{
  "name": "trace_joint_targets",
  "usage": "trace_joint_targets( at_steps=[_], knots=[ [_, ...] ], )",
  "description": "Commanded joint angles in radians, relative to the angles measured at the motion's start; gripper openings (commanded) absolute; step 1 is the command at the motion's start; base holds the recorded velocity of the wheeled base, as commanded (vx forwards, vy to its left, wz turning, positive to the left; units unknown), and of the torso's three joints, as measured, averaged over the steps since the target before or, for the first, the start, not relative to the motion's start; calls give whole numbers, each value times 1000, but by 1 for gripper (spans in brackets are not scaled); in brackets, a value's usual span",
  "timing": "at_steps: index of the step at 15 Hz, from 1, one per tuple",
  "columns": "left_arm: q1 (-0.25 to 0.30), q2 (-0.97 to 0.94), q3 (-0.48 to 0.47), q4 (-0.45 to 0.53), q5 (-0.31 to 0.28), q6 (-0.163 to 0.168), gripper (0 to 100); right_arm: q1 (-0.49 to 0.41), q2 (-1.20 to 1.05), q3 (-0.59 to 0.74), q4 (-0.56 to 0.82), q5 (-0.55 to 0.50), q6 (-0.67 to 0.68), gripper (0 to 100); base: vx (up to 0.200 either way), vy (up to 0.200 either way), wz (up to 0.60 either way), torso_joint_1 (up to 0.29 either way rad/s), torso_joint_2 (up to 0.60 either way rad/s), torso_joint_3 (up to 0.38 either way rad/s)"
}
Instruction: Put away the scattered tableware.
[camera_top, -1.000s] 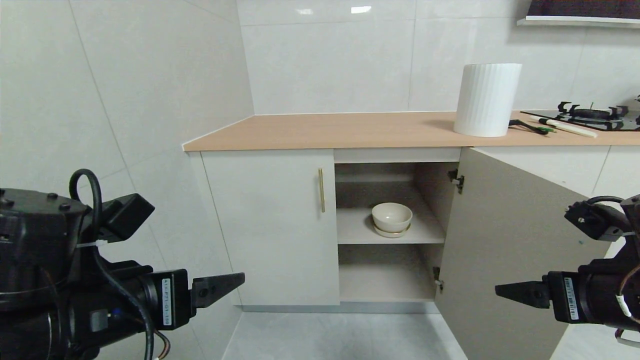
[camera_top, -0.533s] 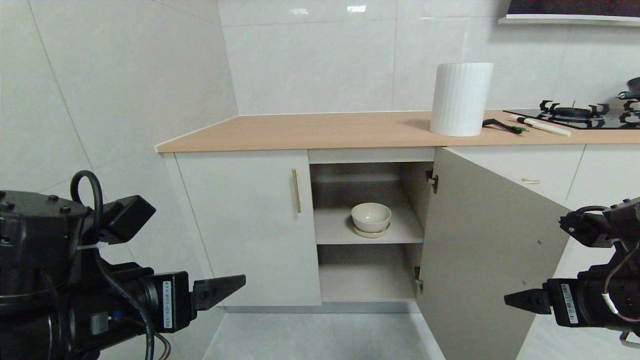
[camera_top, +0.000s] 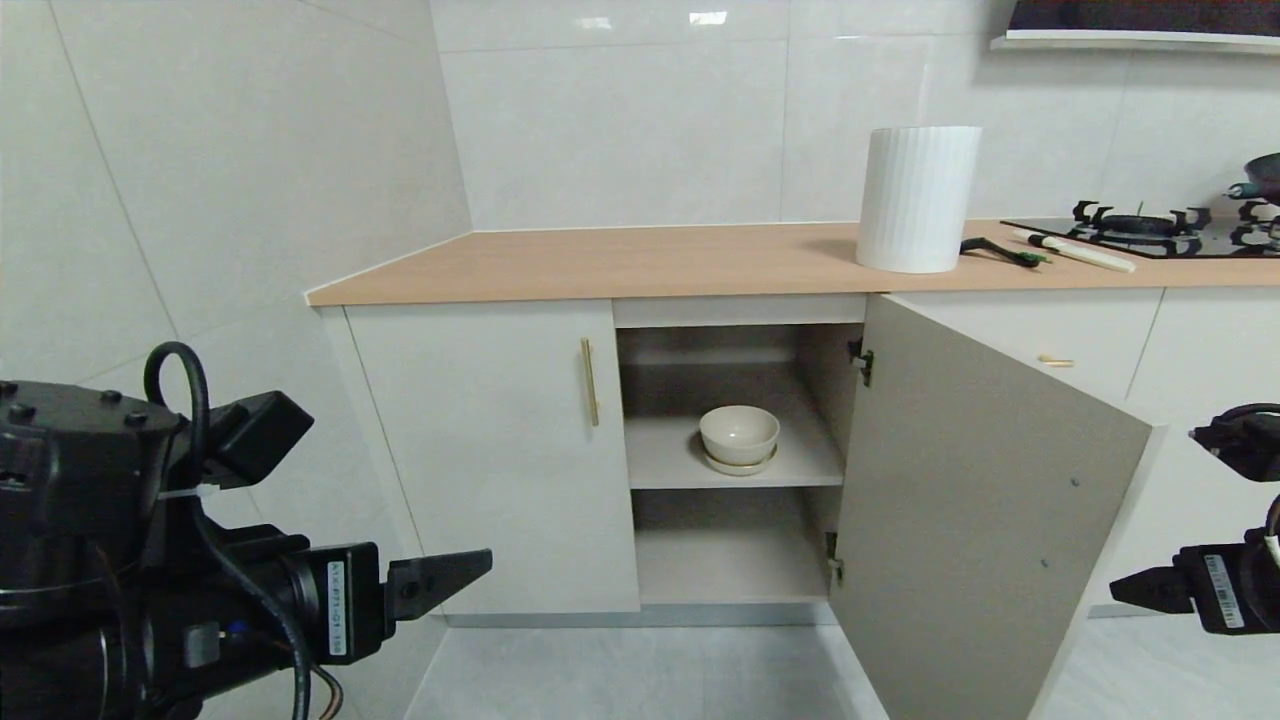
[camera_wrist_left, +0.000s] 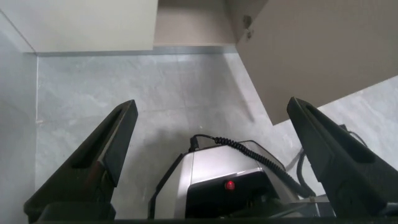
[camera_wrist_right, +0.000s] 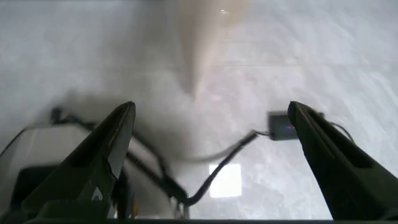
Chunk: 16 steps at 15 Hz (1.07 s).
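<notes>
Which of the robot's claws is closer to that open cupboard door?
Right. The right gripper sits beside the outer edge of the open door; the left gripper is far off, before the closed door.

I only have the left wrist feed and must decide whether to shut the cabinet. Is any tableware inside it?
Observer: Yes. A cream bowl sits on a small plate on the upper shelf.
Operator: Where is the other arm?
Observer: The right gripper is low and open, past the outer edge of the open door and apart from it.
Operator: Anything up on the counter?
Observer: A tall white ribbed container stands on the countertop, with two utensils lying just beyond it, toward the stove.
</notes>
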Motion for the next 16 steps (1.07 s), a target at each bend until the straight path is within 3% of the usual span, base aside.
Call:
trace_joint_targets(
  at_steps=[1, 6, 12, 16],
  knots=[
    [1, 4, 0, 0, 1, -1, 100, -137, -15, -11, -1, 0, -85, 100, 0, 0, 0, 0, 0, 0],
    [2, 5, 0, 0, 1, -2, 100, -263, 35, -24, -44, 2, -140, 100, 0, 0, 0, 0, 0, 0],
    [1, 5, 0, 0, 1, -2, 100, -274, 220, -18, -311, 9, 10, 100, 0, 0, 0, 0, 0, 0],
    [2, 4, -2, 0, 1, -2, 100, -272, 315, -17, -389, 12, 68, 100, 0, 0, 0, 0, 0, 0]
  ],
)
